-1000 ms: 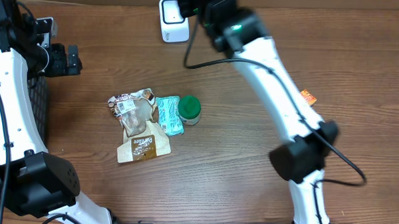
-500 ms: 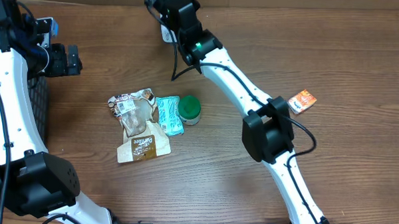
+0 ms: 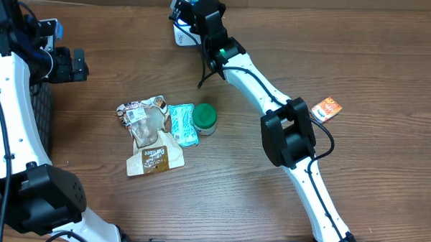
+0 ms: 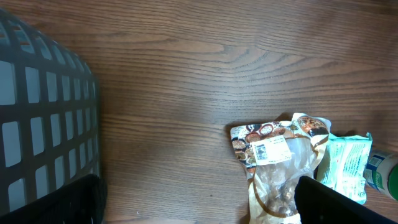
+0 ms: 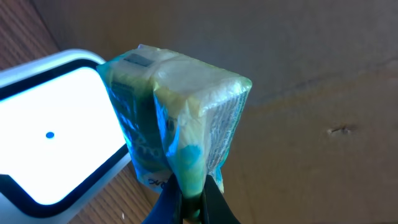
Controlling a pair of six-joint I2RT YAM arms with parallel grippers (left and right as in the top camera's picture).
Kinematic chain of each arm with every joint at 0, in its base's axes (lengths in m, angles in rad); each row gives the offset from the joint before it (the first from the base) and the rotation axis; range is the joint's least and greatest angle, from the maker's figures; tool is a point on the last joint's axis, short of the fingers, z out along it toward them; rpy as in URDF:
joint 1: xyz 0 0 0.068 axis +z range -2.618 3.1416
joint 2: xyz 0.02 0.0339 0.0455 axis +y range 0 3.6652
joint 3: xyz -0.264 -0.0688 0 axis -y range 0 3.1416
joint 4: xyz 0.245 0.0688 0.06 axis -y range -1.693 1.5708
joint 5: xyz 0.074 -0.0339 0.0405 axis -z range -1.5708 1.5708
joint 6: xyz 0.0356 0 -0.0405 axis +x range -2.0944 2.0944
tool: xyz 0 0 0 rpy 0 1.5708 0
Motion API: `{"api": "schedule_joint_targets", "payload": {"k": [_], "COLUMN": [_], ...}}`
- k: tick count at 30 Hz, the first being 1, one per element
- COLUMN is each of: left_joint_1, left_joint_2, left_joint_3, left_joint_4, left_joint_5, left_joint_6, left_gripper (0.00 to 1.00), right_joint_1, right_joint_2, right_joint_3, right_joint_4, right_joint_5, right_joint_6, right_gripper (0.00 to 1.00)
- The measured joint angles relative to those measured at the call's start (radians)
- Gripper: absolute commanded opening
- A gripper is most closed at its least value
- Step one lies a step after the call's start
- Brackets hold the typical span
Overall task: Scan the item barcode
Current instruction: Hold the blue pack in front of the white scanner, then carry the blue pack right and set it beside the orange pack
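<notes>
Right gripper (image 5: pixel 189 198) is pinched tight on the seam of a green-and-yellow plastic-wrapped packet (image 5: pixel 180 112), which I see held just beside the white, black-rimmed scanner box (image 5: pixel 56 146) at the far edge of the brown wooden table (image 3: pixel 393 192). Left gripper (image 4: pixel 198 208) hangs with jaws spread wide, holding nothing, near the black mesh basket (image 4: pixel 43 118).

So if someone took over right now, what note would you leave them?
Left pincer: open, empty, beside the basket.
Right pincer: shut on a green wrapped packet, held close to the white scanner.
Table: snack bag, teal packet and green-lidded jar bunched together; orange packet apart.
Done: packet lifted to the scanner.
Left: the scan itself; I cannot tell if it registered.
</notes>
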Motion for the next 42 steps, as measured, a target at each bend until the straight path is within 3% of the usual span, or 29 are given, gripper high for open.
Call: {"api": "schedule_joint_targets", "payload": {"k": [14, 24, 31, 37, 42], "left_joint_1": [0.000, 0.000, 0.000, 0.000, 0.000], "left_joint_2": [0.000, 0.000, 0.000, 0.000, 0.000], "left_joint_3": [0.000, 0.000, 0.000, 0.000, 0.000], "left_joint_4": [0.000, 0.000, 0.000, 0.000, 0.000], "left_joint_5": [0.000, 0.000, 0.000, 0.000, 0.000], "left_joint_6": [0.000, 0.000, 0.000, 0.000, 0.000], "left_gripper": [1.00, 0.99, 1.00, 1.00, 1.00], "right_joint_1": [0.012, 0.019, 0.018, -0.016, -0.153], "right_joint_2": [0.002, -0.092, -0.368, -0.618, -0.703], "right_joint_3": [0.000, -0.004, -0.005, 0.001, 0.008], "right_joint_4": [-0.067, -0.315, -0.572, -0.978, -1.293], "right_joint_5": [-0.016, -0.148, -0.205, -0.227, -0.273], "right_joint_6": [-0.050, 0.124, 0.429, 0.823, 1.077], "right_gripper": [0.04, 0.04, 0.04, 0.04, 0.04]}}
